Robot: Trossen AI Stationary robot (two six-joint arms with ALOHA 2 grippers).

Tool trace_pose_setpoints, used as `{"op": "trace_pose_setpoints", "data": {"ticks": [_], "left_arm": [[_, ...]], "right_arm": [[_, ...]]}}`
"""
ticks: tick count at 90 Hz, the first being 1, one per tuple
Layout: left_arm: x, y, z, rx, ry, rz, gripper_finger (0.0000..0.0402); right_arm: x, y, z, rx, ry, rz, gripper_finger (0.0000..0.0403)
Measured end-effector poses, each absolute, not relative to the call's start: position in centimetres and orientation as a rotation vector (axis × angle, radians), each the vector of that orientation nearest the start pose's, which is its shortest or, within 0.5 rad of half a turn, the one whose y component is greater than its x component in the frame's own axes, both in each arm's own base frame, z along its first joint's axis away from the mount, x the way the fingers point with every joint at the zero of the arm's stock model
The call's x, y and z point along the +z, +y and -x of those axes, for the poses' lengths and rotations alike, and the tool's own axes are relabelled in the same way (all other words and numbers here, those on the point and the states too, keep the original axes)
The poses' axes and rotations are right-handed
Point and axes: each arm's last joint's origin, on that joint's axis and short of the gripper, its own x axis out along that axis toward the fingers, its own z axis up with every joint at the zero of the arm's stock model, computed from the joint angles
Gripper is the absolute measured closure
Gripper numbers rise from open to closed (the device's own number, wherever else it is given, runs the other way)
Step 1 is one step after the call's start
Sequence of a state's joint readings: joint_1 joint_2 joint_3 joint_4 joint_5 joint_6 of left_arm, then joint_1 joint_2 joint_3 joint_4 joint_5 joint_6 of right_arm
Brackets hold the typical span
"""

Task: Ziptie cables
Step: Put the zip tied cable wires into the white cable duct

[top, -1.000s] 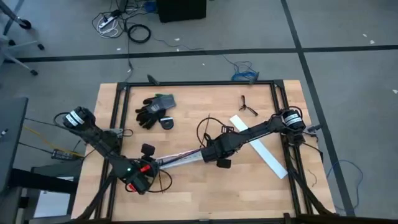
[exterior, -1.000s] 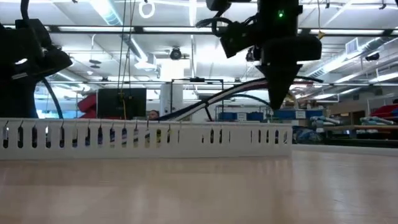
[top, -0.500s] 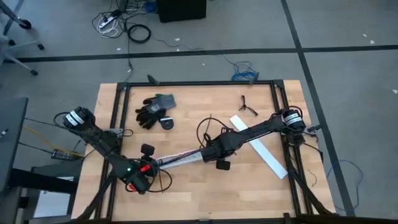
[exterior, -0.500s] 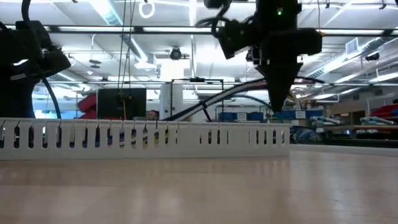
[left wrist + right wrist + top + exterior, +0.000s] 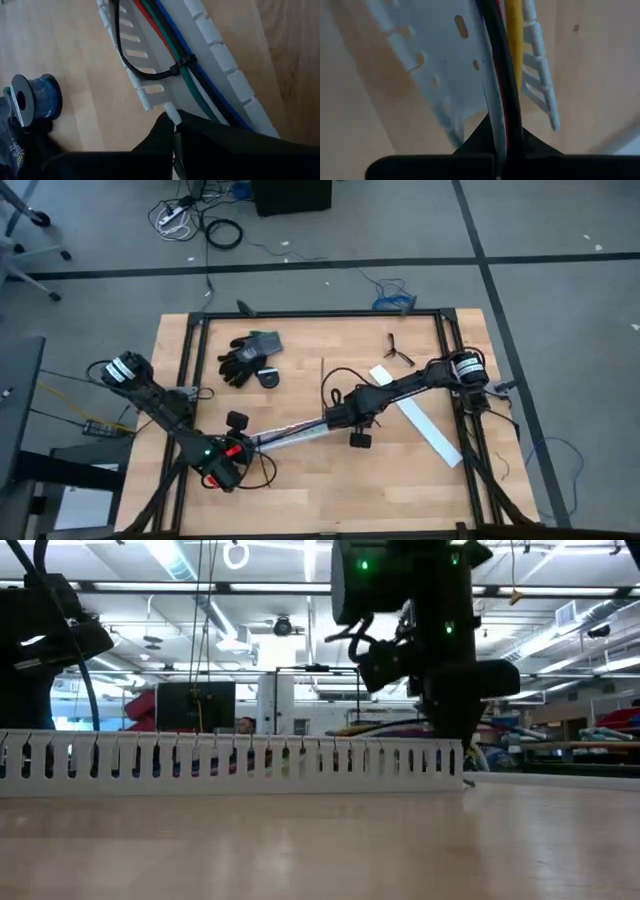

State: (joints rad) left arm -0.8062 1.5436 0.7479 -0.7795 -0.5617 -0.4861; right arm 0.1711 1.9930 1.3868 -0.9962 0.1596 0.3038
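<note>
Right gripper [image 5: 331,420] pinched on cables [image 5: 502,75] at one end of white channel [image 5: 290,435] | left gripper [image 5: 238,448] clamped on channel's other end | cables lie along channel, mid-table | ziptie [image 5: 150,70] looped around cables.
</note>
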Motion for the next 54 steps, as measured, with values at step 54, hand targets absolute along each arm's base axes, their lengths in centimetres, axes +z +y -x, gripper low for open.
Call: {"op": "trace_pose_setpoints", "data": {"ticks": [54], "left_arm": [[14.2, -15.2, -16.9, 0.128, 1.201, -0.521, 0.0401]], "right_arm": [[15.1, 7.1, -35.6, -0.087, 1.547, -0.064, 0.0397]]}}
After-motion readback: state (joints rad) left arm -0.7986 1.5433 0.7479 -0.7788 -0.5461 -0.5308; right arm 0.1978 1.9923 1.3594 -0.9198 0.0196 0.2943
